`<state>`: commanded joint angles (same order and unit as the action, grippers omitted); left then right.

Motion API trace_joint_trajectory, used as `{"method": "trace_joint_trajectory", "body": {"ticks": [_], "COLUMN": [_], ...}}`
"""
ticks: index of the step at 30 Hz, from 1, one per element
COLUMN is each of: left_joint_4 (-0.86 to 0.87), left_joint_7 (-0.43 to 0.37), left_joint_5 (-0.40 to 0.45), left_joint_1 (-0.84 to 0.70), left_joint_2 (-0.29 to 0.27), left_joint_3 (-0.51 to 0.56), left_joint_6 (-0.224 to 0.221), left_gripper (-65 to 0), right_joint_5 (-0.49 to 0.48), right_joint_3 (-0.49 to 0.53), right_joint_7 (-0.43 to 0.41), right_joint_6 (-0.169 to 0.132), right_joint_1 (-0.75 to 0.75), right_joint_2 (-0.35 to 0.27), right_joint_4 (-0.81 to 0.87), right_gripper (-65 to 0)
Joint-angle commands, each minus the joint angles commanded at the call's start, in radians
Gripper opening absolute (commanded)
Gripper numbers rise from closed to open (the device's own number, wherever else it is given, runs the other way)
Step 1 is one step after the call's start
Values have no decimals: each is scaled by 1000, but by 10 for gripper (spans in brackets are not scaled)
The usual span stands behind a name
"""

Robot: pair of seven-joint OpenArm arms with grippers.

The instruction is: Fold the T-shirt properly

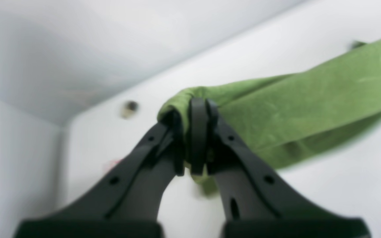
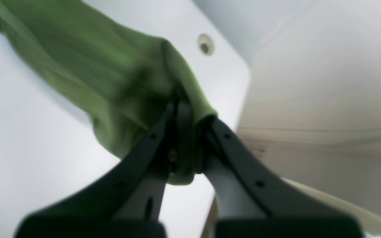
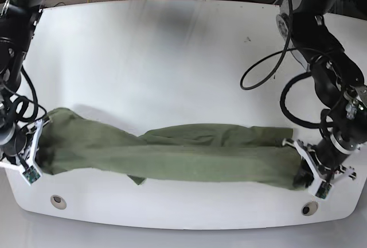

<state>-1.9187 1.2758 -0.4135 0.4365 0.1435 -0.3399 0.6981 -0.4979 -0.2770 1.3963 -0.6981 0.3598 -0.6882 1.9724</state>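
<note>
Two grippers hold the T-shirt (image 3: 172,156), one at each end, and we see the cloth stretched between them as a long green band across the near part of the white table (image 3: 172,58).

In the base view the left gripper (image 3: 303,166) is on the right side, near the table's front edge, w/ black cables looping above it. The shirt's end is bunched up there. In the left wrist view the left gripper (image 1: 197,138) has its black fingers (image 1: 198,132) pressed together on a folded edge of the T-shirt (image 1: 293,109); a bit of green cloth sticks out below the tips. The band runs away to the upper right and hangs a little above the table (image 1: 326,205), w/ a shadow under it. A small round hole (image 1: 130,107) in the table is just beside, to the left.

The right gripper (image 3: 37,147) is on the left side of the base view, also near the front edge. In the right wrist view the right gripper (image 2: 185,142) pinches a thick bunch of the T-shirt (image 2: 88,66); cloth wraps over the fingers (image 2: 184,132) and a fold hangs below them. Another round hole (image 2: 205,44) lies behind, near the table's rounded corner.

Approx. in the middle the band is fairly smooth, and it is held up between the grippers. Both wrist views are blurred, so we cannot tell which part of the shirt each gripper holds.
</note>
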Motion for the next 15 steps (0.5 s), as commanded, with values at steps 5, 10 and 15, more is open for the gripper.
{"method": "trace_joint_trajectory", "body": {"ticks": [5,10,15], "left_joint_4": [-46,-63,-77], "left_joint_7": [8,8,8], "left_joint_5": [-17,-35,-80], "left_joint_1": [-153,-299,-456], "left_joint_2": [0,6,9], "left_joint_3": [0,-6,-78], "left_joint_6": [0,0,0], "left_gripper": [-650,-650,-650], "right_joint_5": [-31,-86,-129], "right_joint_3": [-77,-140,-189], "right_joint_7": [0,0,0], "right_joint_6": [0,0,0], "right_joint_1": [-138,-278,-413], "right_joint_2": [25,40,54], "right_joint_4": [0,2,2], "right_gripper": [-650,-650,-650]}}
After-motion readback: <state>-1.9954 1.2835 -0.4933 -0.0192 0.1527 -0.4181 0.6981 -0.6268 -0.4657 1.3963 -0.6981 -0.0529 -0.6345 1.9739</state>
